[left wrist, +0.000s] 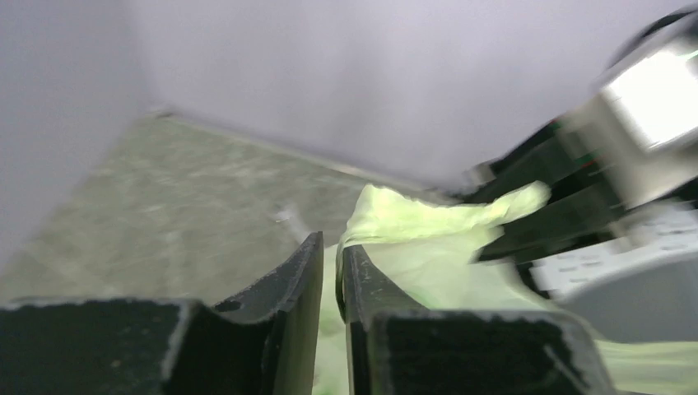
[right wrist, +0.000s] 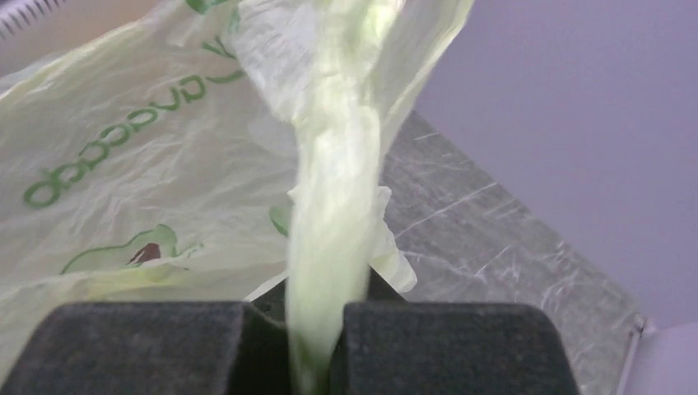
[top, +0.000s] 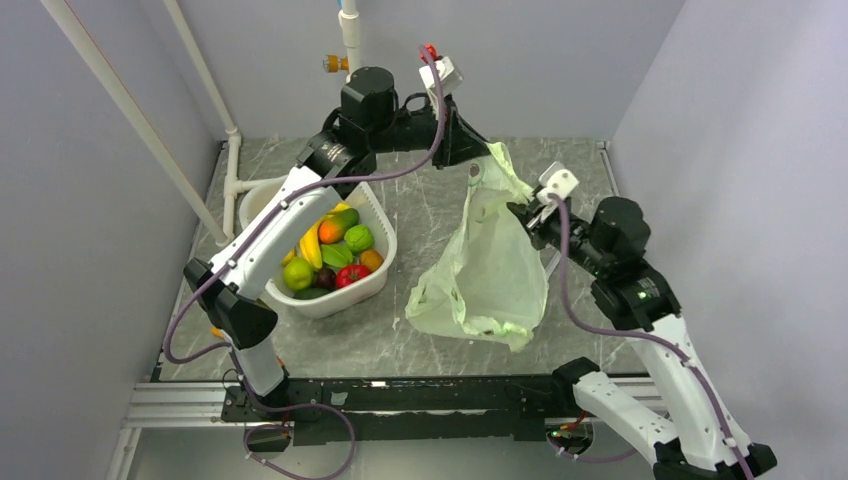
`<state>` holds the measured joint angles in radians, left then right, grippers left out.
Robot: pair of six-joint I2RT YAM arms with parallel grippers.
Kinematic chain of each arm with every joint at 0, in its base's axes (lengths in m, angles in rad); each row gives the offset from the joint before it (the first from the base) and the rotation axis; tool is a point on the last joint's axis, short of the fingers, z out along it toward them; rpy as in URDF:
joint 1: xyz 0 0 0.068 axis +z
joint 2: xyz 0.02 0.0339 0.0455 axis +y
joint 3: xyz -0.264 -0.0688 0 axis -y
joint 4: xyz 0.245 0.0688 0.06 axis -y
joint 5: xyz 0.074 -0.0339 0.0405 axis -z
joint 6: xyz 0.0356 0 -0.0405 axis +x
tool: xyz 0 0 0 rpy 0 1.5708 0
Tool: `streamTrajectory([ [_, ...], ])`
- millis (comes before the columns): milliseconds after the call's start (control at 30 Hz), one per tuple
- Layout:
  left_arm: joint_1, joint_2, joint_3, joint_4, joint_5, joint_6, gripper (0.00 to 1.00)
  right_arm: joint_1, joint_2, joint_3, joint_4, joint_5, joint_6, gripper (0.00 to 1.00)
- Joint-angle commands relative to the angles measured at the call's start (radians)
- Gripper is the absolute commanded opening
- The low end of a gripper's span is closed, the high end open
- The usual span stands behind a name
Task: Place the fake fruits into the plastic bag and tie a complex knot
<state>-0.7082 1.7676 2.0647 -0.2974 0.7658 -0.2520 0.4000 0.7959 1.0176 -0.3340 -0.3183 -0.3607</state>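
Basin (top: 377,283): white, left on the worktop (top: 420,200), holding the fake fruits (top: 335,255).
Left fingers (left wrist: 288,280): nearly together, pinching the plastic bag (top: 490,270) at its far top.
Plastic bag: centre-right, upheld, bottom resting on the worktop.
Right fingers (right wrist: 444,346): clamped on the bag's bunched handle.

Crinkly translucent plastic bag (top: 490,270), glossy fruits (top: 335,255)
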Motion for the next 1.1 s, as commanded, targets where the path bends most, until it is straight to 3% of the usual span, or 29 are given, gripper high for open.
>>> streamTrajectory([
  [0,0.023,-0.080,-0.070,-0.074,-0.342,0.341,0.23,-0.003,-0.017,0.148,-0.340,0.069,0.302,0.00],
  [167,0.040,-0.039,-0.065,-0.201,-0.441,0.411,0.31,-0.013,0.002,0.144,-0.437,0.090,0.505,0.00],
  [200,0.055,-0.041,-0.076,-0.202,-0.438,0.391,0.38,-0.027,0.011,0.136,-0.444,0.068,0.530,0.00],
  [267,0.093,-0.065,-0.110,-0.186,-0.388,0.346,0.75,-0.046,0.025,0.116,-0.455,0.062,0.576,0.00],
  [333,0.132,-0.102,-0.140,-0.179,-0.280,0.319,0.98,-0.055,0.039,0.092,-0.462,0.080,0.613,0.00],
  [433,0.194,-0.176,-0.195,-0.236,-0.163,0.336,0.99,-0.066,0.056,0.086,-0.470,0.130,0.685,0.00],
  [567,0.326,-0.328,-0.376,-0.337,-0.101,0.410,0.99,-0.067,0.082,0.128,-0.480,0.253,0.761,0.00],
  [733,0.568,-0.424,-0.601,-0.433,-0.269,0.353,0.99,-0.092,0.127,0.259,-0.511,0.239,0.793,0.00],
  [933,0.664,-0.338,-0.694,-0.508,-0.550,0.349,0.84,-0.166,0.176,0.324,-0.628,0.179,0.817,0.00],
  [1067,0.666,-0.222,-0.670,-0.519,-0.611,0.309,0.81,-0.167,0.205,0.320,-0.626,0.191,0.845,0.00],
])
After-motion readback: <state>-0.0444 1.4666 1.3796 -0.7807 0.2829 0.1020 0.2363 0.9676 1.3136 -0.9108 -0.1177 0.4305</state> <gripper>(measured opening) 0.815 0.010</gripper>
